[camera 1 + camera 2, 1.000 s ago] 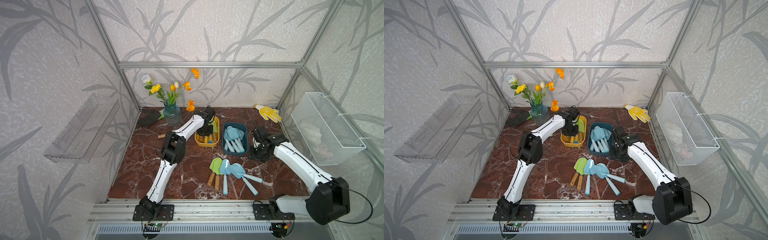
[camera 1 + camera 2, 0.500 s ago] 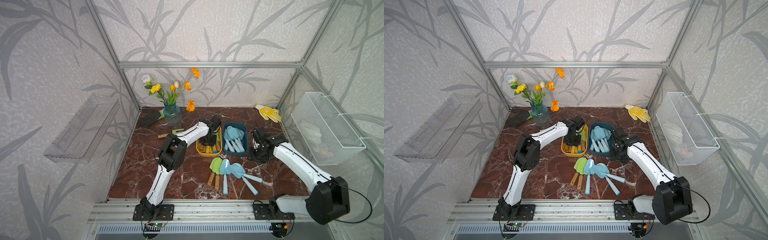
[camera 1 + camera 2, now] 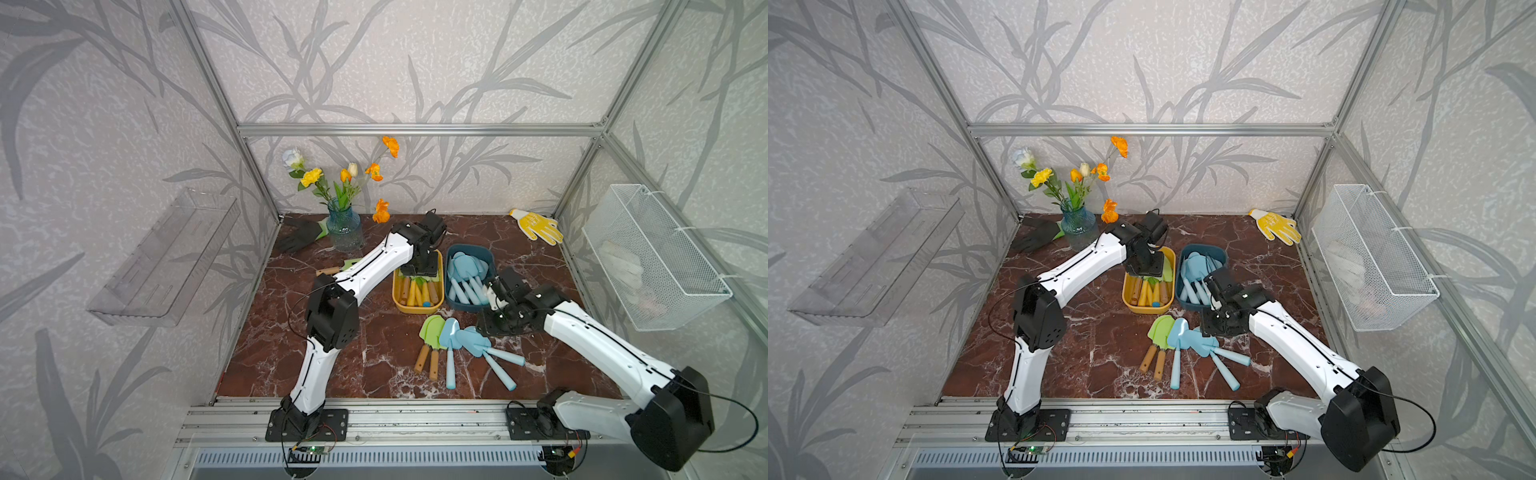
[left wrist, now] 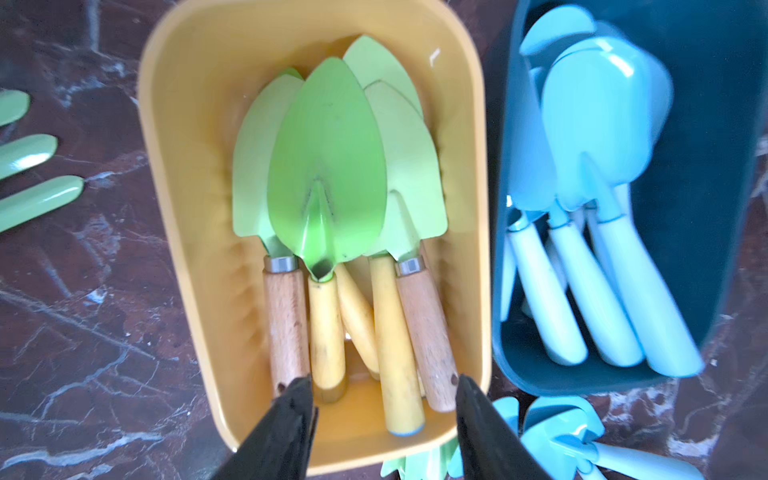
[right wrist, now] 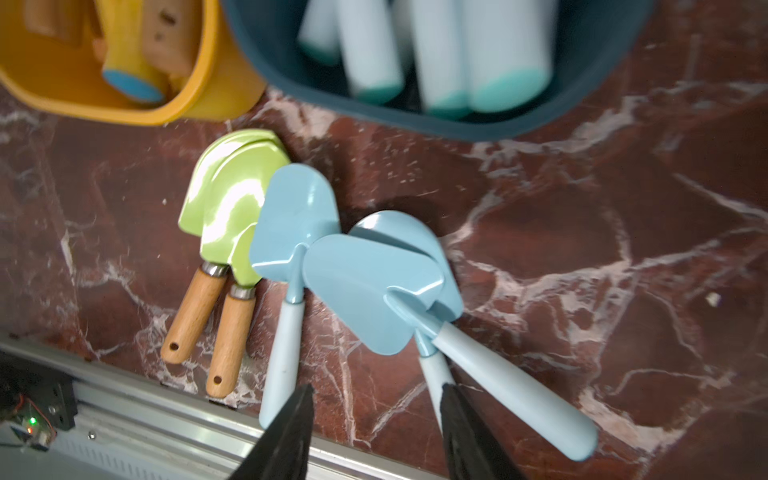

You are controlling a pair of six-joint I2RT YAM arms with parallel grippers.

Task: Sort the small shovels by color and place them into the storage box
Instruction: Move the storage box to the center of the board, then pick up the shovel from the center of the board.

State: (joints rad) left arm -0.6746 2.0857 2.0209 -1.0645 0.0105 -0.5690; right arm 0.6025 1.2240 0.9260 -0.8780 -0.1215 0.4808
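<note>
Right claw (image 5: 376, 388), jaws apart, over blue shovels (image 5: 365, 291) beside green shovels (image 5: 232, 195).

Fork (image 4: 41, 199) cut off by edge; boxed blue shovels (image 4: 598, 208) motion-blurred.

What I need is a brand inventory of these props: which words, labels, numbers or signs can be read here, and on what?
None can be read.
The green shovels, blue shovels, yellow box and dark blue box: no print shows.
The yellow glove: dots only, no lettering.
The circuit board at the front rail: too small to read any marking.
</note>
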